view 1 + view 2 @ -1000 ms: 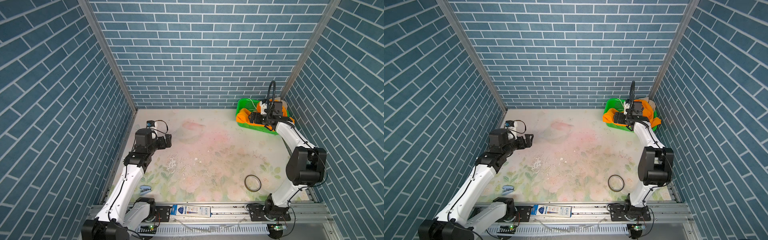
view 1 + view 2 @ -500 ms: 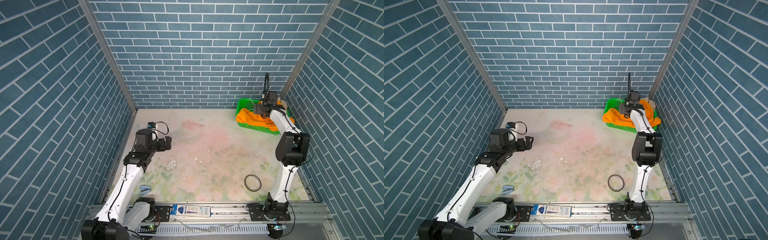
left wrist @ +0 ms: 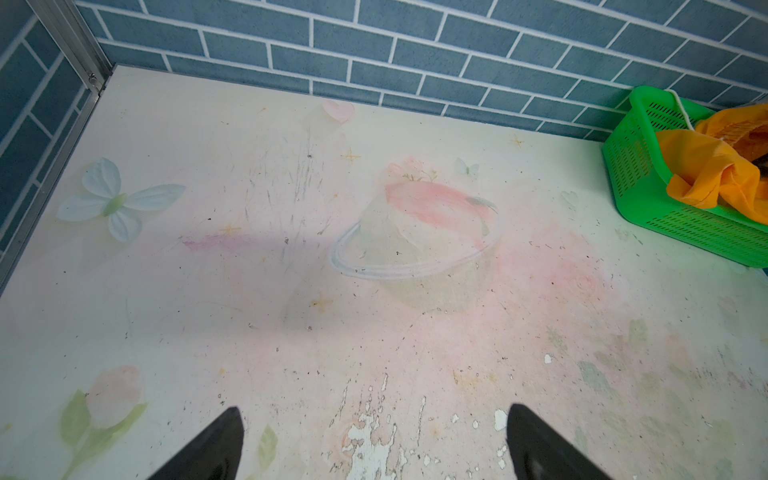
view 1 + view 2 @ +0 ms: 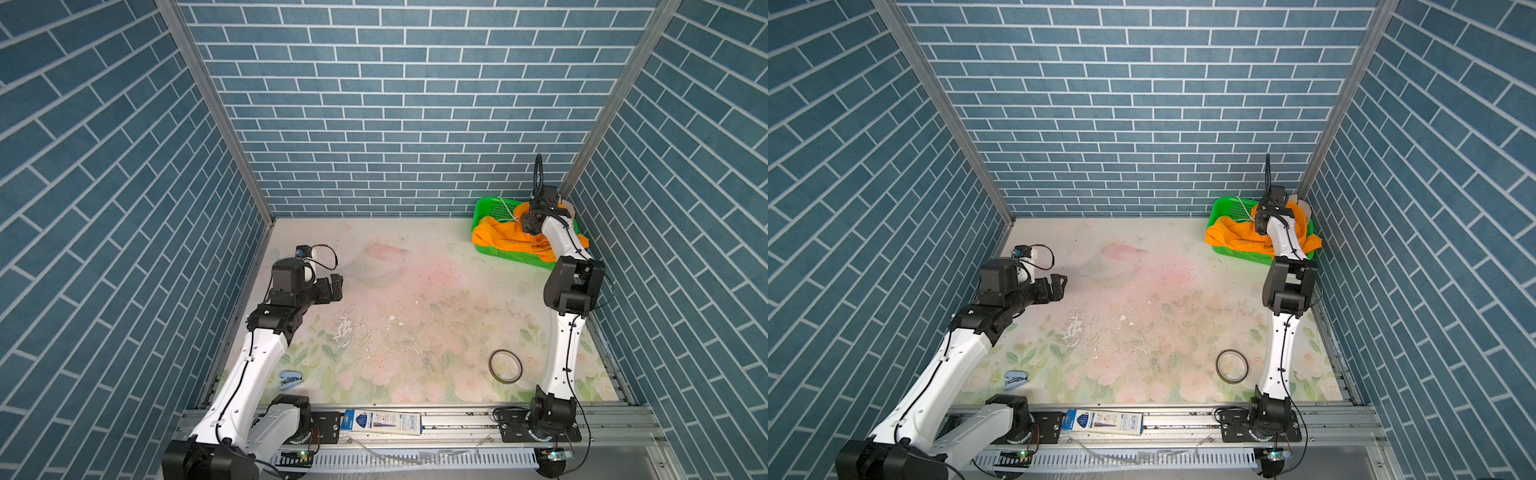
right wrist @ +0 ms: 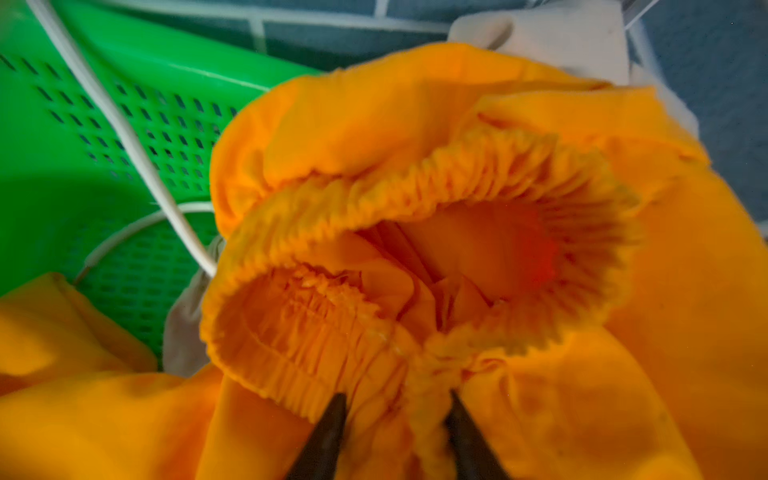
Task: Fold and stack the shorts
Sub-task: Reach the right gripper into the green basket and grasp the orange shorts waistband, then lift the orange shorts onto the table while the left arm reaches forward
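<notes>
We've R gripper [image 5: 395, 411] pinching orange shorts [image 5: 415, 124] by waistband [image 5: 478, 166] in basket [image 5: 104, 104]; L gripper [image 3: 374, 409] (spread wide) hangs well apart, so R's nearer.

Orange shorts [image 5: 415, 124]: soft matt cloth from where I watch, waistband gathered in fine ribbed ruffles. Drawstring [image 5: 122, 124]: smooth white cord. Beige shorts [image 5: 561, 45]: pale matt cloth, blurred. Basket [image 5: 104, 75]: green plastic, perforated, faint sheen. Table [image 3: 249, 291]: matt printed floral sheet, scuffed, print flaking to white patches. Right fingers [image 5: 328, 436]: dark, matt, look like plastic to me. Arm shells [image 4: 258, 361]: smooth white, slightly glossy. Walls [image 4: 415, 104]: matt brick-print panels. Corner posts [image 4: 221, 116]: bare metal.
</notes>
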